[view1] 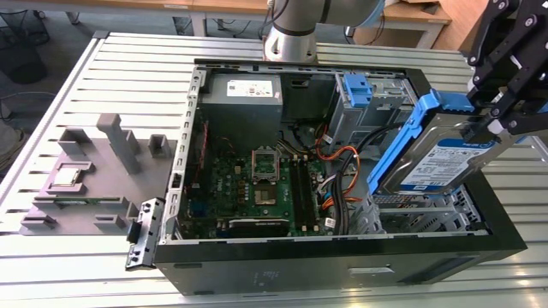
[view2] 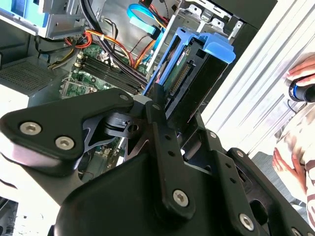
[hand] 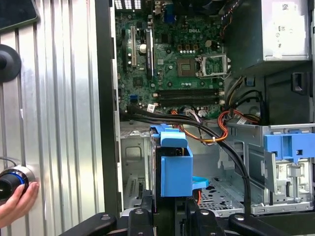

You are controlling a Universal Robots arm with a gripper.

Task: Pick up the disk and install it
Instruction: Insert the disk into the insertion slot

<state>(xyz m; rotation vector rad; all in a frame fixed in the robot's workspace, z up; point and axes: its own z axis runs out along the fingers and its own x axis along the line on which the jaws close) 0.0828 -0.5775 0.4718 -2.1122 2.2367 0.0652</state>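
Note:
My gripper (view1: 489,122) is shut on the disk (view1: 432,157), a silver drive with a blue-and-white label in a bright blue carrier. In the exterior view the disk hangs tilted, its lower end just above the metal drive cage (view1: 419,215) at the open computer case's right side. In the second wrist view the black fingers (view2: 160,115) clamp the disk (view2: 192,69) at one end. In the first wrist view the disk's blue carrier (hand: 175,164) points down toward the case floor beside the cage wall (hand: 135,167).
The case (view1: 342,263) holds a motherboard (view1: 261,183), a grey power-supply box (view1: 244,96), orange and black cables (view1: 342,160) and a lone blue bracket (view1: 357,88). A grey fixture (view1: 86,173) lies on the slatted table. A person's hand (hand: 17,201) rests near a knob.

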